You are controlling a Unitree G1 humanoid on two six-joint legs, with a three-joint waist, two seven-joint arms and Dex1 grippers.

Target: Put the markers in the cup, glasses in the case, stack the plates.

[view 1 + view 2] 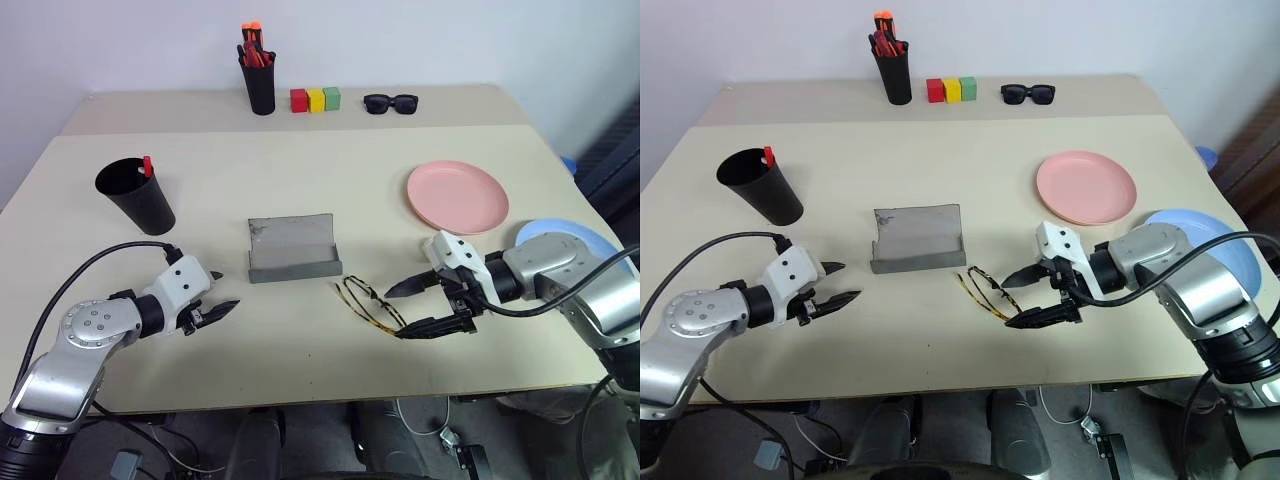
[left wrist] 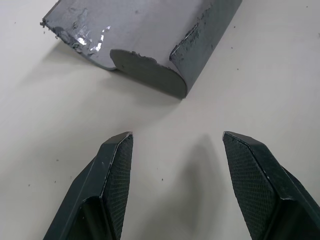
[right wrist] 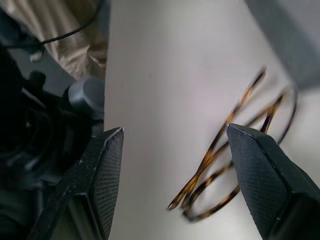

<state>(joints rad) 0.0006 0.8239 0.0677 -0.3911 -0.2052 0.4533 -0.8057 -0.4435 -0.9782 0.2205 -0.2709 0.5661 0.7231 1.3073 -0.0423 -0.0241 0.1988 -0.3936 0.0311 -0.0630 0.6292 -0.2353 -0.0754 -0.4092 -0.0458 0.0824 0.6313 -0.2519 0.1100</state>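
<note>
Right claw [image 1: 415, 306] gapes beside glasses [image 1: 368, 304] near table edge [image 1: 330, 392].

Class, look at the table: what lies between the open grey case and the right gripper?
The glasses lie folded on the table between the case and the right gripper, as the left eye view shows.

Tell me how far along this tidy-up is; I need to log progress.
Partly done: a red-capped marker stands in the cup; whether a second is inside cannot be seen. In hand: the open right gripper sits beside the glasses, which lie on the table near the open case, not in it. Left: casing the glasses and stacking the pink plate and blue plate, which lie apart.
</note>
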